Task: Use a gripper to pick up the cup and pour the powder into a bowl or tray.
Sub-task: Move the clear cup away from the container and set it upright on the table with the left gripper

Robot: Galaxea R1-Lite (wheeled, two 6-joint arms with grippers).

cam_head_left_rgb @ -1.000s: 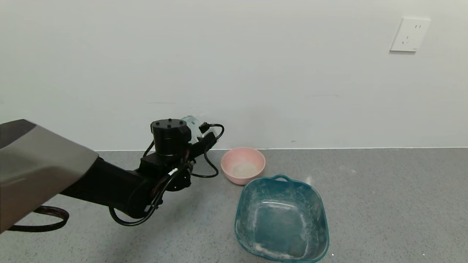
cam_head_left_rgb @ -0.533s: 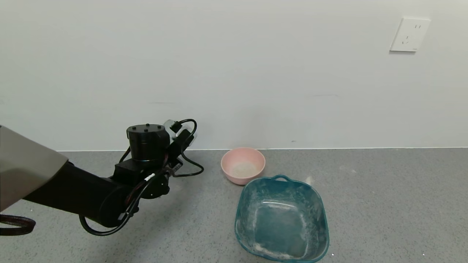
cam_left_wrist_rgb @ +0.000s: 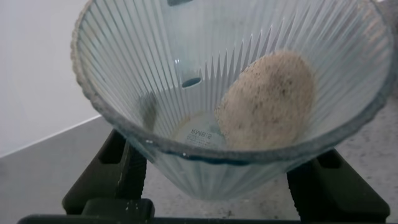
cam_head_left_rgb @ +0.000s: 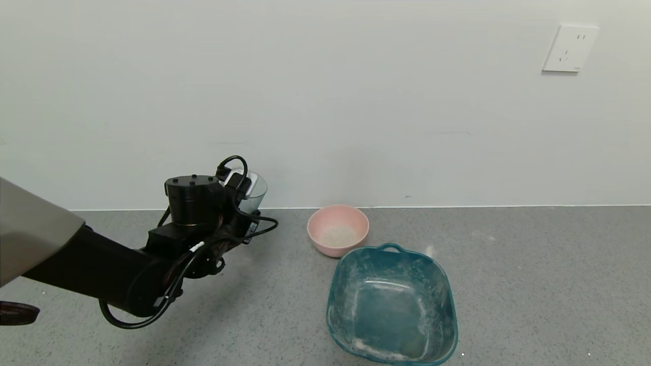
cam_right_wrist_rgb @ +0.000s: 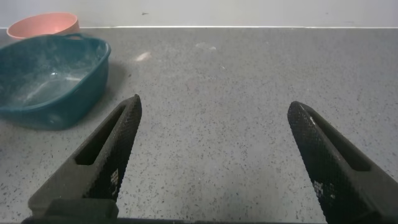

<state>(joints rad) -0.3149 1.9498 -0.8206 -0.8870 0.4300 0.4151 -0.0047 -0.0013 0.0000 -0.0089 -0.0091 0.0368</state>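
Already I've swung my left pincer, pinching the clear ribbed glass cup, leftward from the pale pink round bowl; pouring looks done.

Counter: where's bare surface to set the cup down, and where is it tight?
Free: the grey counter right of the teal tub, and the stretch left of the pink bowl, below the left gripper holding the cup. Crowded: pink bowl and teal tub sit almost touching. The right gripper hangs open over bare counter.
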